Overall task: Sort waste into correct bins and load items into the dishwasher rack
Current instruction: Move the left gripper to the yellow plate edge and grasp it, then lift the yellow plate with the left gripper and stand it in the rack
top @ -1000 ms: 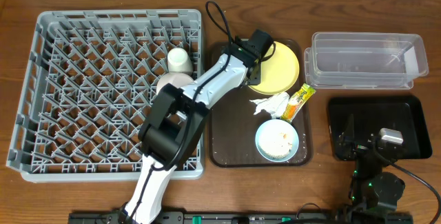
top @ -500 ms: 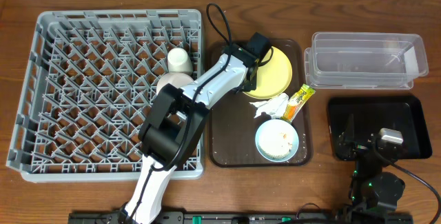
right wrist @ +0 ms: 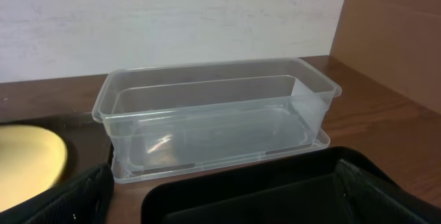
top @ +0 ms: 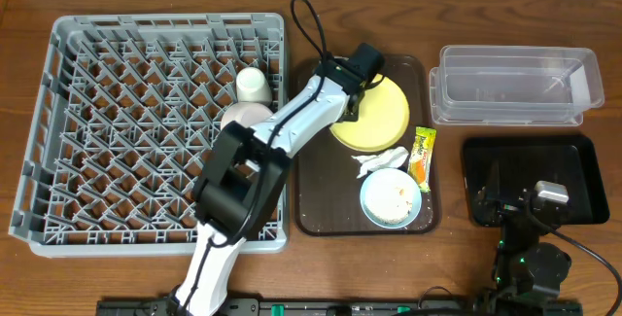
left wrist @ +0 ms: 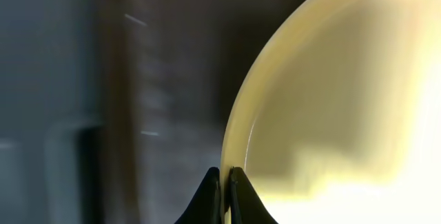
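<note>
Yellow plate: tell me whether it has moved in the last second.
Yes. The yellow plate slid down-left in the overhead view, away from the clear container.

a dark brown serving tray (top: 326,194) with rounded corners is laid flat on a wooden table (top: 408,272), near its middle, with its long sides running front to back. the tabletop is shown in a mid-brown grain (streaked lengthwise). in the right wrist view a white wall (right wrist: 172,17) is seen behind the table's far edge, and a plain brown panel (right wrist: 396,24) is set at its right.
</note>
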